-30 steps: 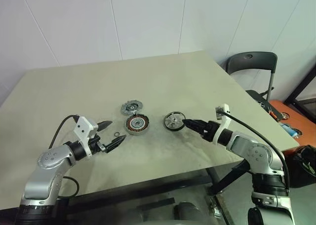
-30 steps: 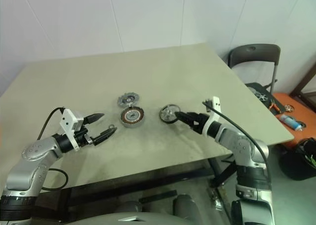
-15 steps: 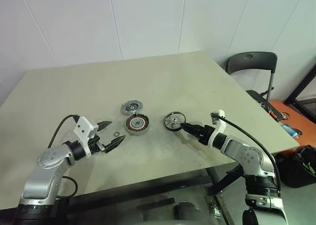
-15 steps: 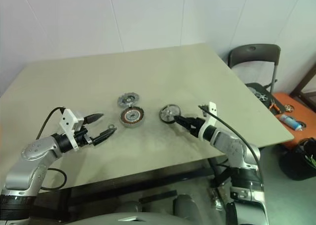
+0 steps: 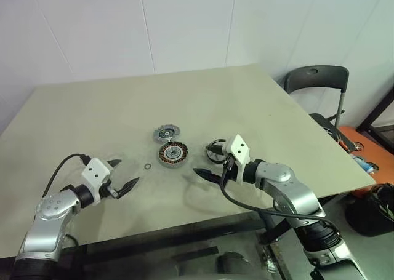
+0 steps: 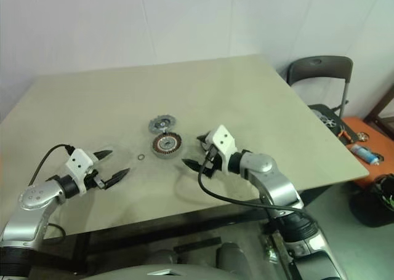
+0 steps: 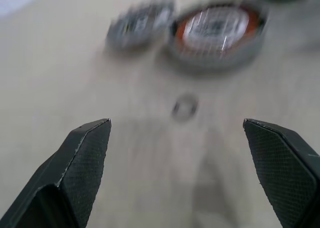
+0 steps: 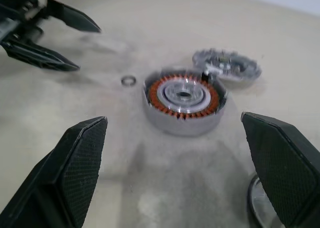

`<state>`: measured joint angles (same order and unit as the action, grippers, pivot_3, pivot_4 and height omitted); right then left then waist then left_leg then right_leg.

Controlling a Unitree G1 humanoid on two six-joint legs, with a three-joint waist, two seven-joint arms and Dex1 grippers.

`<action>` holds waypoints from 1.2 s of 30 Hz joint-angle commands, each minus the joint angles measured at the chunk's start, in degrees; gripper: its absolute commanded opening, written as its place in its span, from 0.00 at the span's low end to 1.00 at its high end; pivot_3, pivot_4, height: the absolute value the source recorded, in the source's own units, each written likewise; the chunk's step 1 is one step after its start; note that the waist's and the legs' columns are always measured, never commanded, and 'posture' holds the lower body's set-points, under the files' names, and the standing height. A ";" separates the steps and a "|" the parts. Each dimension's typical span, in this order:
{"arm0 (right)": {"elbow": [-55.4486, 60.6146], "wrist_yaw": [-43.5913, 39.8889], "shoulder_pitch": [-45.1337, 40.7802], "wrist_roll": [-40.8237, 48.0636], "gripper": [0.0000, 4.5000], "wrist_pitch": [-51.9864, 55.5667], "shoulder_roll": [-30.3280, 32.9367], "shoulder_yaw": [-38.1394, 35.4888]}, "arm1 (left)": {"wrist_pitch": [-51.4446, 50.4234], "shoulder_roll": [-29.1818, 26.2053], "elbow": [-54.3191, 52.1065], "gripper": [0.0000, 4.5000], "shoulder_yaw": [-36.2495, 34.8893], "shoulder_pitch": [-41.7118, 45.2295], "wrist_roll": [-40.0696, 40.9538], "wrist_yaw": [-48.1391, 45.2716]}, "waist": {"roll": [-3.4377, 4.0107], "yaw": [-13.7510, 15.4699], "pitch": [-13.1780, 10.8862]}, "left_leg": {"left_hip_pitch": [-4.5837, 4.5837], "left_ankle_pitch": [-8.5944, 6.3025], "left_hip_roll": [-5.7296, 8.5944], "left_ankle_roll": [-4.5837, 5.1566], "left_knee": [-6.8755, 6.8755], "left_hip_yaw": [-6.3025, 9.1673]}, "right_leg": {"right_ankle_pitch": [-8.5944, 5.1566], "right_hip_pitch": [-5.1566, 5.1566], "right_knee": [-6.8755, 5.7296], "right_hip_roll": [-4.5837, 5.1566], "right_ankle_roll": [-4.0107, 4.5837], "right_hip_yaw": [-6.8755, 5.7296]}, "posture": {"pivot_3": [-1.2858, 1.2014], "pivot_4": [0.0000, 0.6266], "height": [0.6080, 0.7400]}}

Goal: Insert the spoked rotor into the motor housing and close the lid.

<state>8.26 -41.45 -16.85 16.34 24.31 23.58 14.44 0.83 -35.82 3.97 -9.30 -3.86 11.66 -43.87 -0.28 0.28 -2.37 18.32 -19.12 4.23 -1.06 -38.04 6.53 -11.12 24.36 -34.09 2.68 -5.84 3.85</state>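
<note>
The motor housing [image 5: 173, 154], silver with a copper coil ring, lies near the table's middle. Just behind it sits the grey lid [image 5: 165, 132]. To its right lies the spoked rotor [image 5: 213, 152], partly hidden behind my right gripper [image 5: 204, 158]. That gripper is open and empty, and hovers between rotor and housing, pointing left. The right wrist view looks straight at the housing [image 8: 184, 100], with the rotor's rim [image 8: 257, 208] at its edge. My left gripper [image 5: 126, 173] is open and empty, low over the table well left of the housing.
A tiny washer ring [image 5: 148, 167] lies on the table [image 5: 92, 114] between my left gripper and the housing. A dark chair [image 5: 315, 80] stands off the table's right side, with an orange tool tray [image 5: 354, 141] beyond it.
My right gripper has swung left from beside the rotor and rolled over, so it now faces the housing. My left gripper has drawn left and down, away from the washer.
</note>
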 commanded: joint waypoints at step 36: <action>0.73 0.73 1.02 -0.26 1.00 0.52 -0.04 -3.50 | -0.07 13.65 13.08 1.00 10.69 11.05 -6.79 8.22 | 0.32 0.52 0.15 | -0.99 0.01 -0.04 -0.02 -0.01 0.06 | -0.26 -1.13 -0.03 -0.05 -0.13 -0.07 | 0.52 0.00 1.00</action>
<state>6.78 -40.78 -14.60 15.96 25.09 23.44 12.54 1.70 -22.41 16.71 -0.18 7.15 6.21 -36.08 0.04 0.79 -2.22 17.32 -19.11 4.19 -1.08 -38.05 6.59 -11.37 23.23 -34.12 2.62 -5.97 3.78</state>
